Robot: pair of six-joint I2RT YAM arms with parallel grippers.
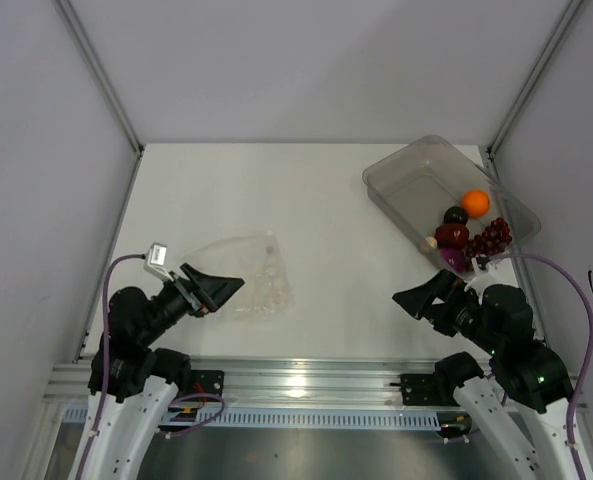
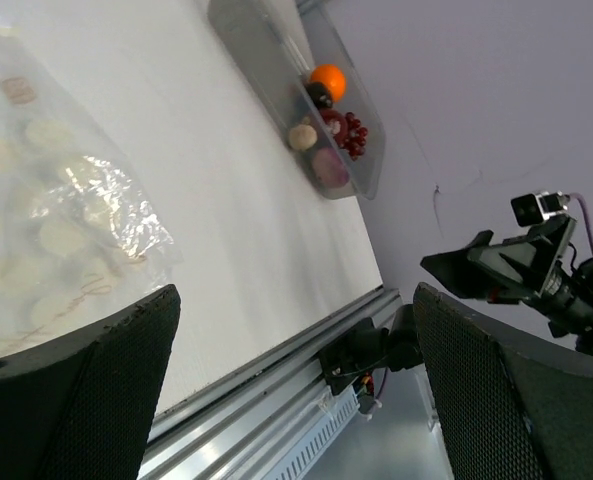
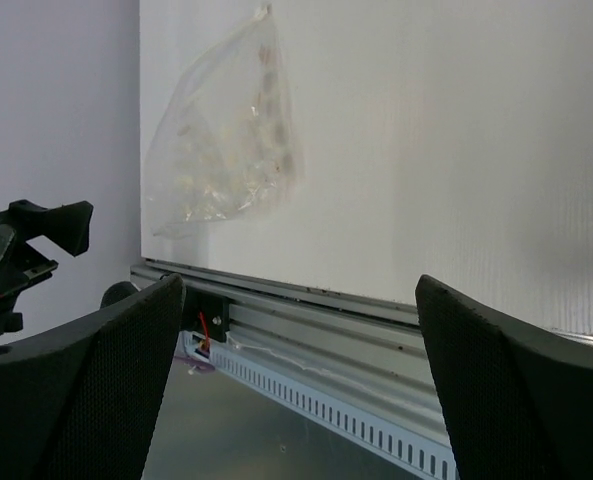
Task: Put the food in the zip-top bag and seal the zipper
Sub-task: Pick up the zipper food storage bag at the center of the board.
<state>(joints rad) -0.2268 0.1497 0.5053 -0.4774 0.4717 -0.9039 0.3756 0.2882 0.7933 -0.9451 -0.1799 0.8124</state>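
At lower left the left gripper, wide and empty, points right at the flat bag just beside it on the tabletop, while the food lies in the bin at upper right, nearest the right gripper, which is also wide and empty.

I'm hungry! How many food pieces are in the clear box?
6, all in the clear bin's near end: orange ball by the right wall, dark plum beside it, red ball, grape bunch, purple ball nearest the front, small beige piece on the left. More may be hidden.
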